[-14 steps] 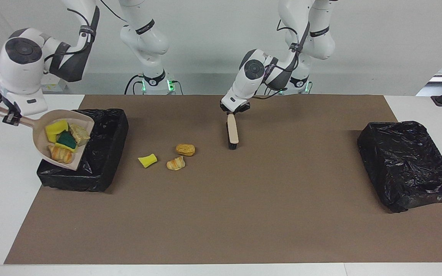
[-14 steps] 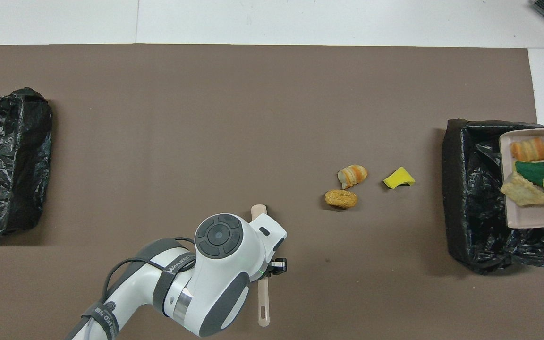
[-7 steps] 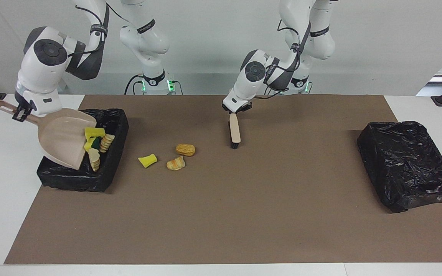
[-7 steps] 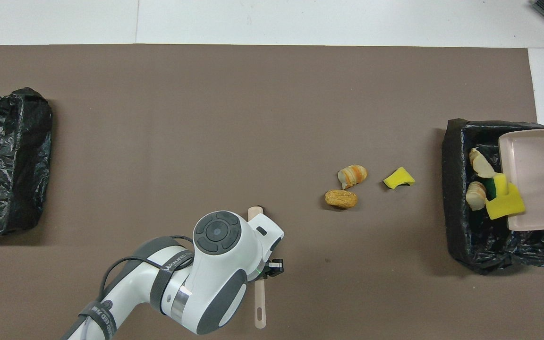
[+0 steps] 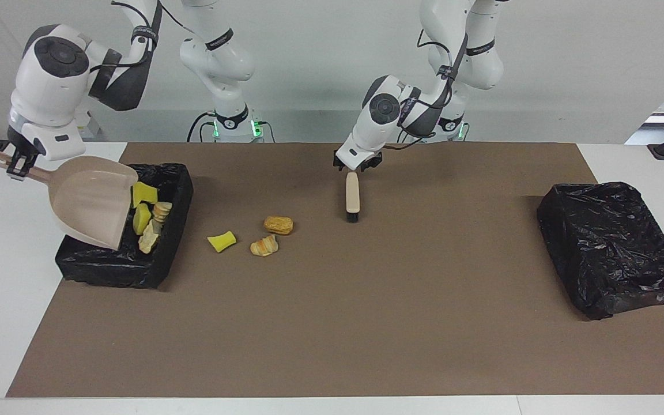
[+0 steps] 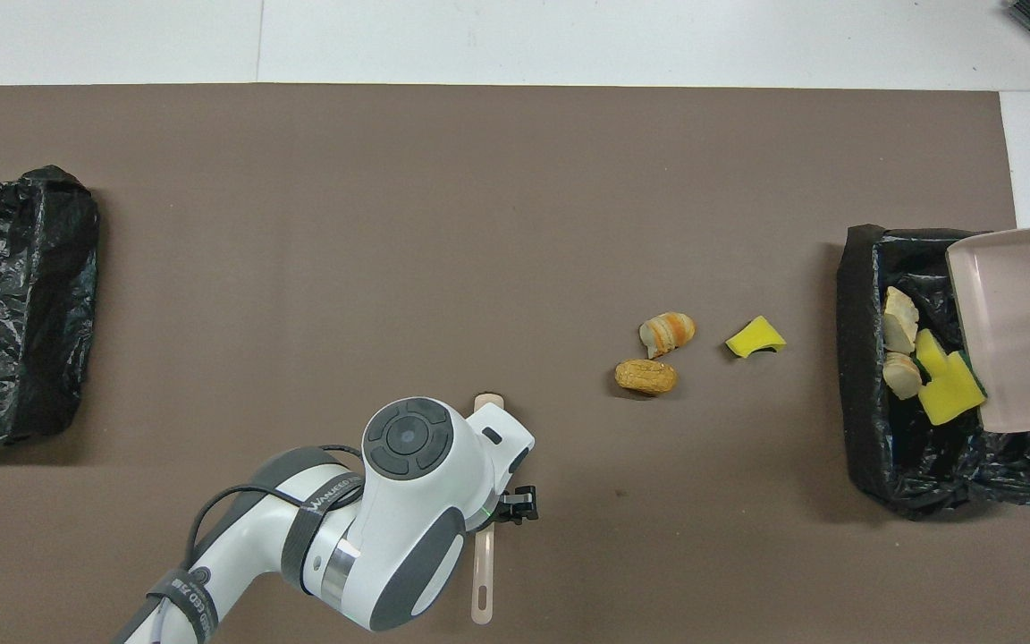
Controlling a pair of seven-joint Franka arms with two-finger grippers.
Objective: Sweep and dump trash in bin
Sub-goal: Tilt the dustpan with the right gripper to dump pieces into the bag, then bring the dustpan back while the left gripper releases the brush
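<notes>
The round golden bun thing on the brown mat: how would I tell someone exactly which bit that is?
Start at the open black-lined bin at the right arm's end of the table. Beside it, three scraps lie on the brown mat. The bun is the one nearest the robots, a plain golden-brown oval, unlike the striped croissant piece and the yellow sponge.

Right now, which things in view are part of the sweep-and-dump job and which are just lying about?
Job:
- loose on the mat: sponge, croissant, bun
- dumped scraps in the bin
- dustpan, in right claw, tilted over the bin
- brush, at left claw

Lying about:
- black-bagged box, at the left arm's end
</notes>
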